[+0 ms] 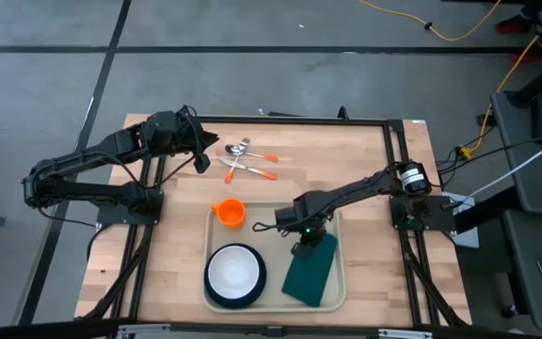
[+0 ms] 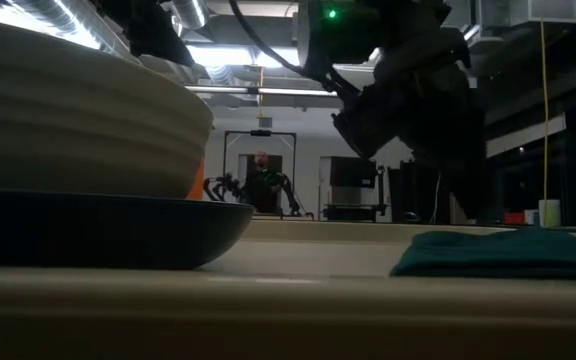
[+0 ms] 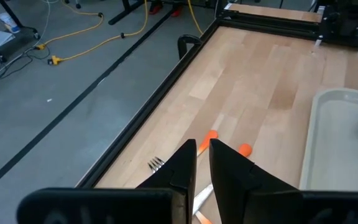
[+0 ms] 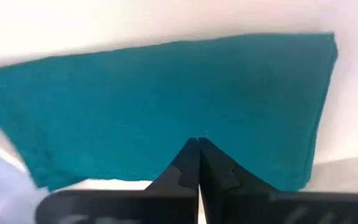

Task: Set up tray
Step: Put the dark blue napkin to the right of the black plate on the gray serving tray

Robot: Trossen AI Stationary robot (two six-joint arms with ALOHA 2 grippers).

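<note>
High view: the tray (image 1: pixel 339 292) is a large cream rectangle with rounded corners and a raised rim, lying on the near middle of the wooden table (image 1: pixel 374 169), its long axis running left to right. It carries an orange cup (image 1: pixel 230 213), a white bowl (image 1: pixel 233 269) on a dark plate (image 1: pixel 211 292), and a teal napkin (image 1: pixel 310 271). The right gripper (image 1: pixel 305 247) hangs over the napkin's far edge with fingers pressed together on nothing, while the left gripper (image 1: pixel 200 164) waits near the cutlery (image 1: pixel 245 160), fingers nearly closed and empty.
</note>
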